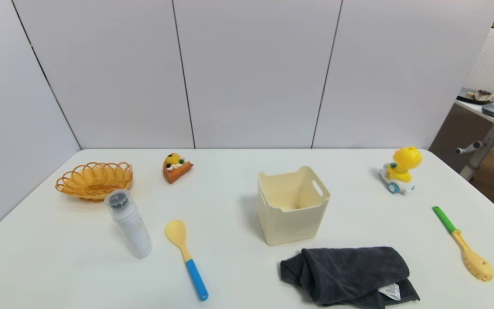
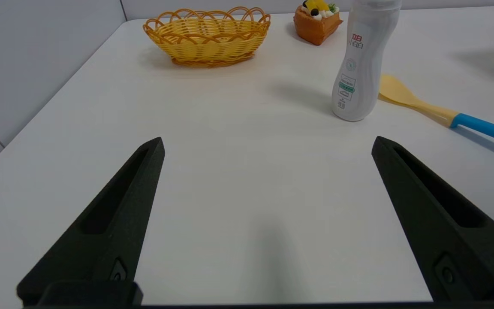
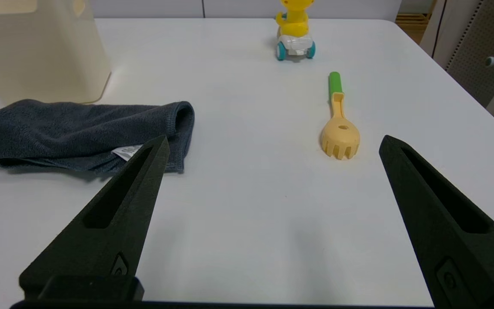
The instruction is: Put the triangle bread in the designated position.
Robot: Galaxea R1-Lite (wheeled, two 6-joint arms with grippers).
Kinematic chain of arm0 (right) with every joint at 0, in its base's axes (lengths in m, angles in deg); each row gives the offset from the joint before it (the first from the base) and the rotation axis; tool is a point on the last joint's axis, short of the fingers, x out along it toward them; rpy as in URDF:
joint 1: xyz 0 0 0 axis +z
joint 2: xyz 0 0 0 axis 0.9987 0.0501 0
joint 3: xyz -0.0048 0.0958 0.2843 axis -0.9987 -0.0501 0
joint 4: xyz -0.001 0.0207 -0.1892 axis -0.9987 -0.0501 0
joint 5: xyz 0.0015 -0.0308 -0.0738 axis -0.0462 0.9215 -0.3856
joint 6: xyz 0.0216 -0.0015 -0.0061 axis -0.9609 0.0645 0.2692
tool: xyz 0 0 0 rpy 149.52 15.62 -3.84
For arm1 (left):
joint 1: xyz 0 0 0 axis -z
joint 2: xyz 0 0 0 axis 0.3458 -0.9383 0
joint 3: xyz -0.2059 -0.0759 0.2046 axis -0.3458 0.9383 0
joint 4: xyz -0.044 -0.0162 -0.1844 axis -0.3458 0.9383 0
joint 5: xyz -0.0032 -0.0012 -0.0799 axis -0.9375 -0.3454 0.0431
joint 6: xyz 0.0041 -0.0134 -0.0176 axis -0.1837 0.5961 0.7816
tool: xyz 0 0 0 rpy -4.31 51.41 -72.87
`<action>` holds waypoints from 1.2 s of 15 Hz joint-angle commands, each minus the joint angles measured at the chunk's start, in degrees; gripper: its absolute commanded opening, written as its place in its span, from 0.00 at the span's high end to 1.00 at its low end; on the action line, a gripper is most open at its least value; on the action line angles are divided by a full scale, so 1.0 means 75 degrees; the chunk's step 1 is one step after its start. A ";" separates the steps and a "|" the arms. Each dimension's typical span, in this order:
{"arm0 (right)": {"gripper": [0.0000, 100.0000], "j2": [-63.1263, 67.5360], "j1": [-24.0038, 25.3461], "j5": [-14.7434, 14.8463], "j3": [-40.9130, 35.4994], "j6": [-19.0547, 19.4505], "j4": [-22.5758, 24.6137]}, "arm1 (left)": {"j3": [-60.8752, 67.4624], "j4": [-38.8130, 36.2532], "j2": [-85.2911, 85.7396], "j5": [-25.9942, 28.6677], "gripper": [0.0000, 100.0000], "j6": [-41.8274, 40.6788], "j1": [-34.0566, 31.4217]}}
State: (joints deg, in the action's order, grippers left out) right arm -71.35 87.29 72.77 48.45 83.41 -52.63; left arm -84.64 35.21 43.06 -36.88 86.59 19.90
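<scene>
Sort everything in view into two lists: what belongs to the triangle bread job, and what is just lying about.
Belongs to the job:
triangle bread, far left on the table
left gripper, open over bare tabletop
right gripper, open, empty

Just lying about:
orange woven basket
white bottle
blue-handled spoon
cream bin
grey towel
yellow toy car
green-handled pasta fork

bottle (image 1: pixel 128 223) before triangle bread (image 1: pixel 176 167), basket (image 1: pixel 94 179) beside
</scene>
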 commanded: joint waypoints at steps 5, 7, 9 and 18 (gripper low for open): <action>0.00 0.0012 0.0002 -0.0011 -0.0001 -0.0004 -0.0003 | -0.0574 -0.0065 -0.0643 -0.0055 0.00 -0.0002 -0.0003; 0.00 0.0012 0.0002 -0.0011 -0.0001 -0.0004 -0.0003 | -0.1254 -0.0089 -0.1568 -0.0091 0.00 0.0021 0.0067; 0.00 0.0012 0.0002 0.0001 -0.0001 -0.0004 -0.0003 | -0.2285 -0.0042 -0.2436 -0.0091 0.00 0.0045 0.0372; 0.00 0.0012 0.0002 -0.0011 -0.0001 -0.0004 -0.0003 | -0.6949 0.0743 -0.5740 -0.0114 0.00 0.0455 0.1227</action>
State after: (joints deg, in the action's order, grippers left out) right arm -71.35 87.29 72.77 48.45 83.41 -52.63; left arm -128.07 38.51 9.11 -37.84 89.34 28.57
